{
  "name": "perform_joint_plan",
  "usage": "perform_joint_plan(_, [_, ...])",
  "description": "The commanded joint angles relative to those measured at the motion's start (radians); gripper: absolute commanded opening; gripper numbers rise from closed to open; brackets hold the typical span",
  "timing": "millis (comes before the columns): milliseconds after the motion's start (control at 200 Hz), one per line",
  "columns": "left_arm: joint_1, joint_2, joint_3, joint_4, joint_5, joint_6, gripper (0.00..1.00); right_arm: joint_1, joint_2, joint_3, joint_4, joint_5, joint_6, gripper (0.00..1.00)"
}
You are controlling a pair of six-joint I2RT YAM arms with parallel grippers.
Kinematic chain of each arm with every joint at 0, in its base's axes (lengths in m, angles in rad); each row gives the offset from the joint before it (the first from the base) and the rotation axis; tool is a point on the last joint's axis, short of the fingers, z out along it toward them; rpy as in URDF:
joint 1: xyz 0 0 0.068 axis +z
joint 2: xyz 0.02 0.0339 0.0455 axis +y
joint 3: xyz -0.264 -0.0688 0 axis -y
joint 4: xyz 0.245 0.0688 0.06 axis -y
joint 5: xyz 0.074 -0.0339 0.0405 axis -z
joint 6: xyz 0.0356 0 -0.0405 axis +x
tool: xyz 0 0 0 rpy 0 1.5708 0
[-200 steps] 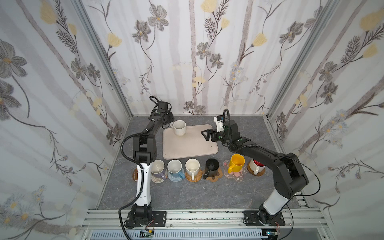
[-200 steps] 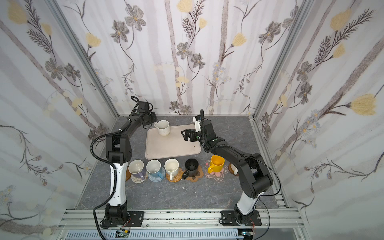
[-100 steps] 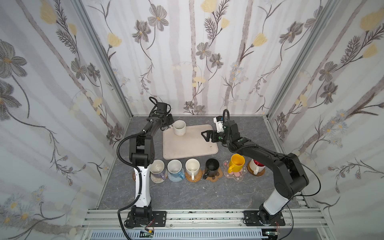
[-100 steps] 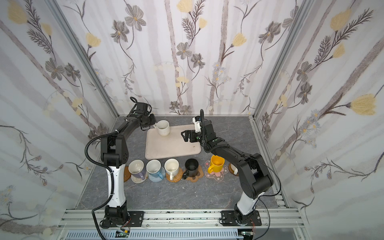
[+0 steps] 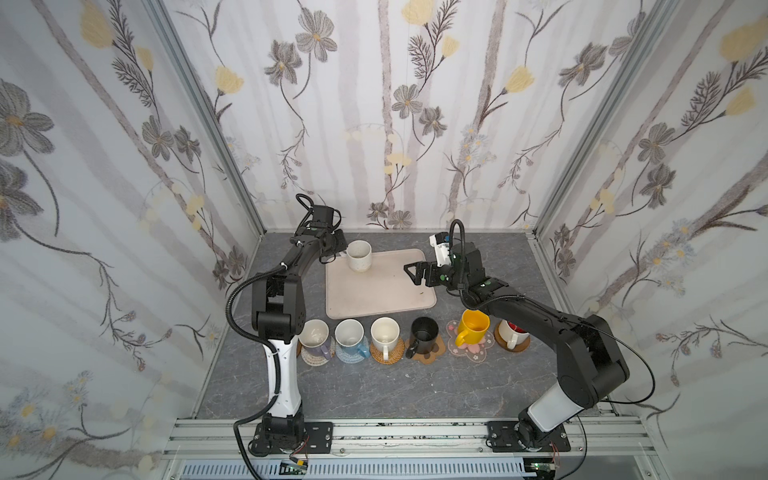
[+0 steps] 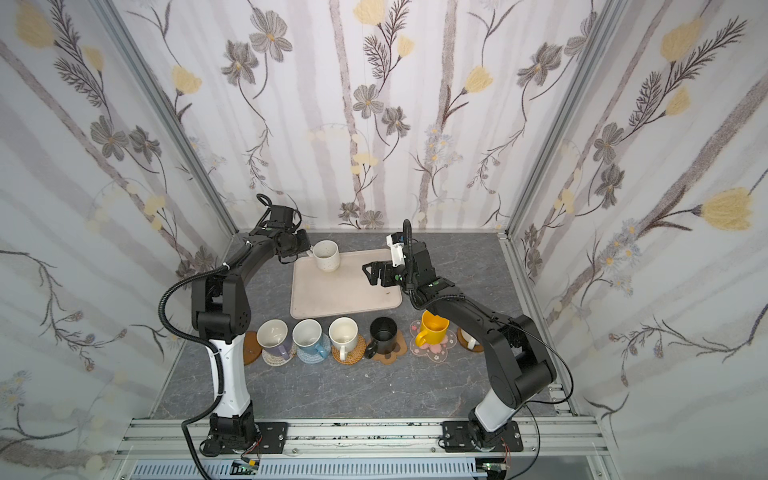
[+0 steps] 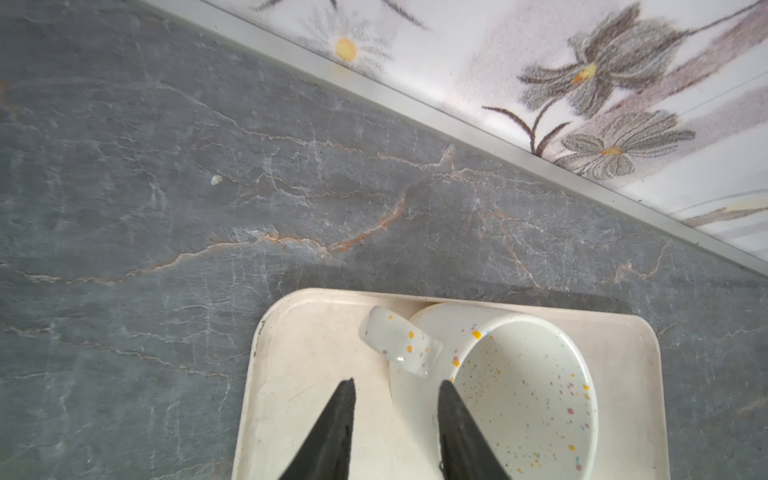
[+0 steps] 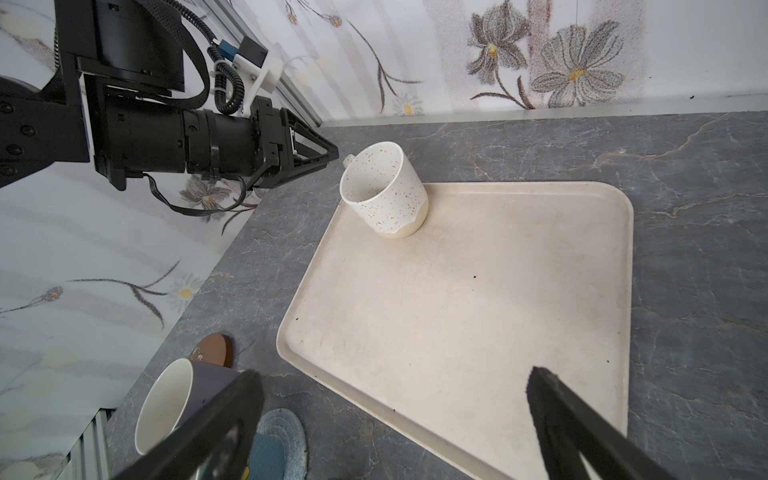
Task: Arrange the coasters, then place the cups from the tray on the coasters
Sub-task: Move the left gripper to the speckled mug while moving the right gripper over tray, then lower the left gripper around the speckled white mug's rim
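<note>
The left gripper [image 7: 397,381], jaws apart and empty, is edging toward the handle [image 7: 397,347] of the last cream cup [image 5: 359,255], sitting unmoved at the upper-left corner of the tray [image 5: 382,291] in both top views, while the right gripper [image 5: 412,274] is hovering open, so one placement is judged pending.

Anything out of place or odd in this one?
Nothing spilled or broken. The speckled cream mug sits crammed into a corner of the tray and seems to lean in the right wrist view; top views don't confirm it. One brown wooden coaster stands empty.
</note>
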Motion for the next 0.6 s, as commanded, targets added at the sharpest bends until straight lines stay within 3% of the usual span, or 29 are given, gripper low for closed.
perform_joint_plan(0, [0.011, 0.03, 0.047, 0.007, -0.007, 0.006, 0.4, 0.003, -0.006, 0.002, 0.015, -0.007, -0.003, 1.0])
perform_joint_plan(335, [0.016, 0.187, 0.209, -0.037, 0.025, 0.036, 0.4, 0.0, 0.017, 0.008, 0.008, 0.002, -0.012, 1.0])
perform_joint_plan(595, [0.014, 0.173, 0.176, -0.042, 0.041, 0.048, 0.34, 0.0, 0.027, 0.009, 0.008, -0.002, -0.013, 1.0])
